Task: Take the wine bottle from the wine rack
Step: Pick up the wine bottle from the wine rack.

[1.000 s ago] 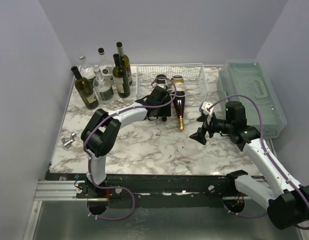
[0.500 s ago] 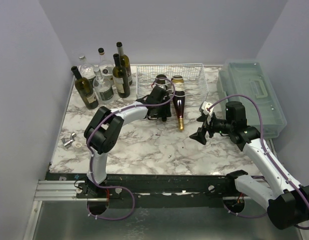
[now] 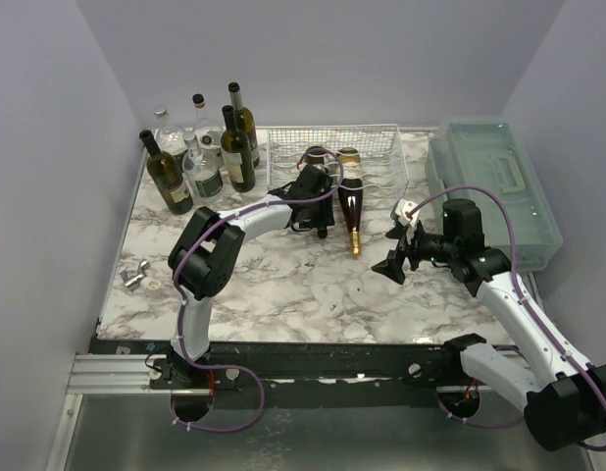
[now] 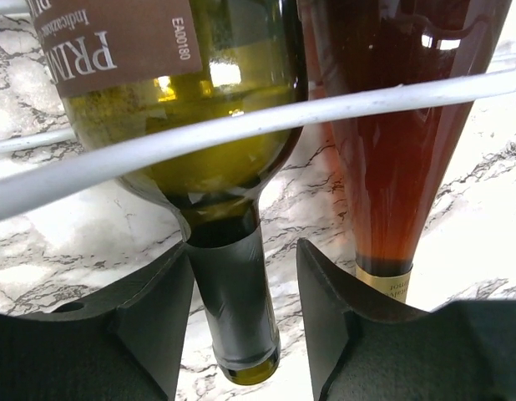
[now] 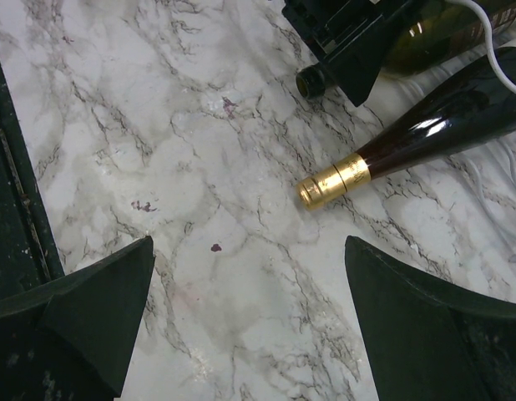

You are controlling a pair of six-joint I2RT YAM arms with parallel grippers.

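Observation:
The white wire wine rack [image 3: 374, 147] stands at the back middle of the marble table. A green wine bottle [image 4: 199, 125] with a brown label lies in it, neck toward me. A dark red bottle [image 3: 350, 201] with a gold cap lies beside it on the right [image 4: 392, 150]. My left gripper [image 3: 316, 206] is open, one jaw on each side of the green bottle's neck [image 4: 237, 309]; the left finger [image 4: 149, 309] is close to the neck and there is a gap on the right. A rack wire [image 4: 325, 113] crosses in front. My right gripper [image 3: 394, 250] is open and empty above bare marble [image 5: 250, 251].
Several upright bottles [image 3: 200, 152] stand at the back left. A translucent green-grey plastic box [image 3: 494, 182] with a handle sits along the right edge. Small metal pieces [image 3: 138, 278] lie near the left edge. Walls close in the back and sides.
My left gripper has moved a little farther toward the rack, along the green bottle's neck. The right arm and the bottles have not moved.

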